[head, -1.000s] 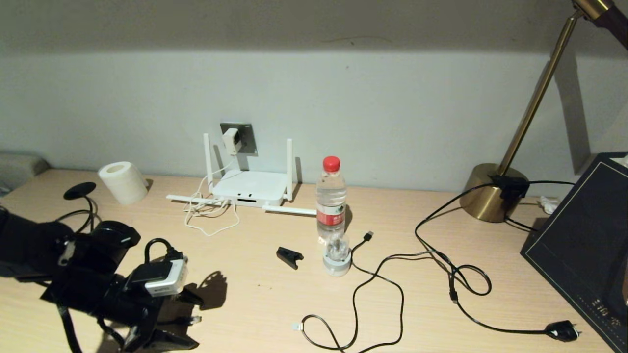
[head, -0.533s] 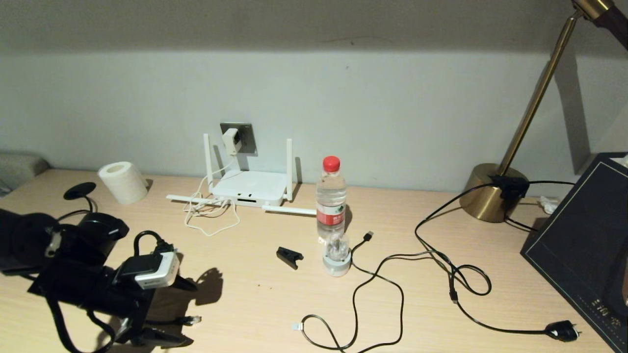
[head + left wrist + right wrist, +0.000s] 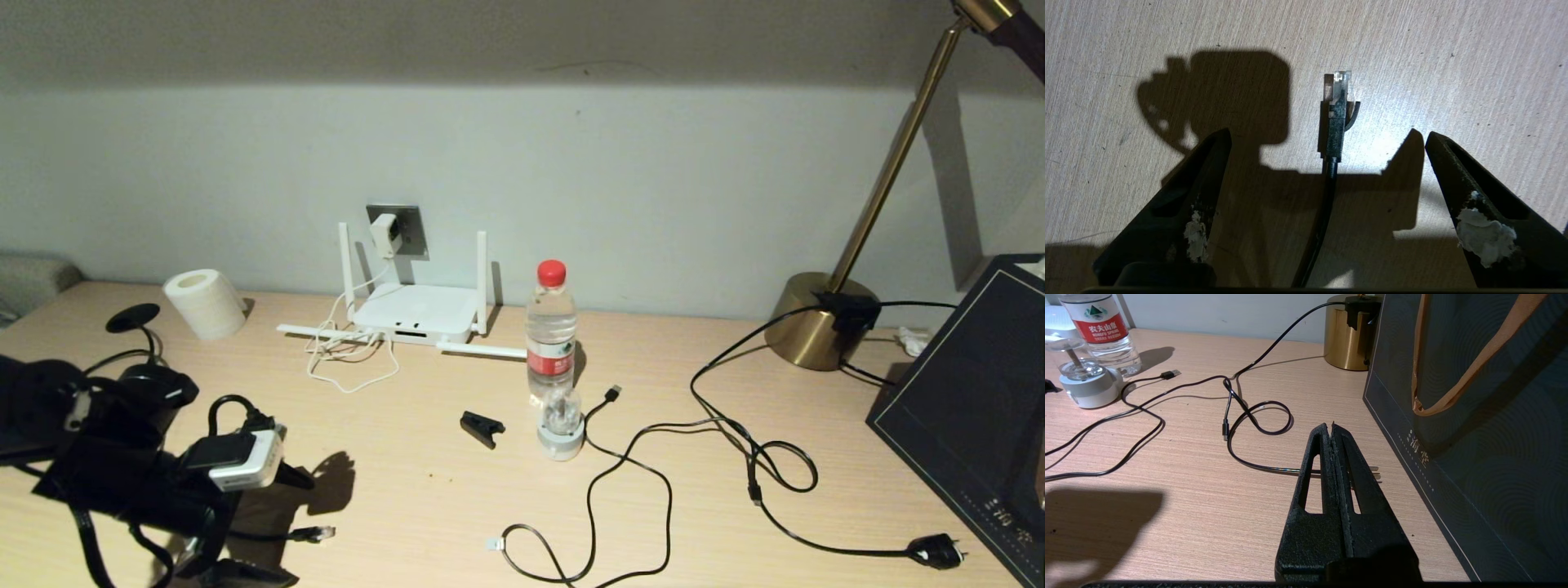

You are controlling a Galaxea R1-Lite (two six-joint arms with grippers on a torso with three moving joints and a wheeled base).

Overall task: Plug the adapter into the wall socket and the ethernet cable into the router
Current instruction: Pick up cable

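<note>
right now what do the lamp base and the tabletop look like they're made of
The round gold lamp base looks like brushed brass-toned metal: it has a soft sheen and reflections. The pale tabletop looks like wood-grain laminate or veneer, matte with fine straight lines; which one, the look leaves open.

head cam high facing wall, wrist cams close over desk (image 3: 457, 490)

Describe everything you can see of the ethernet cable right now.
The ethernet cable is a thin black cord ending in a black plug with a clear plastic tip. The plug lies flat on the wooden desk near its front left, tip pointing toward the right in the head view. It sits between the open fingers of the left gripper, which do not touch it. The cord runs back under the gripper; a round black disc shows further back, left.
</note>
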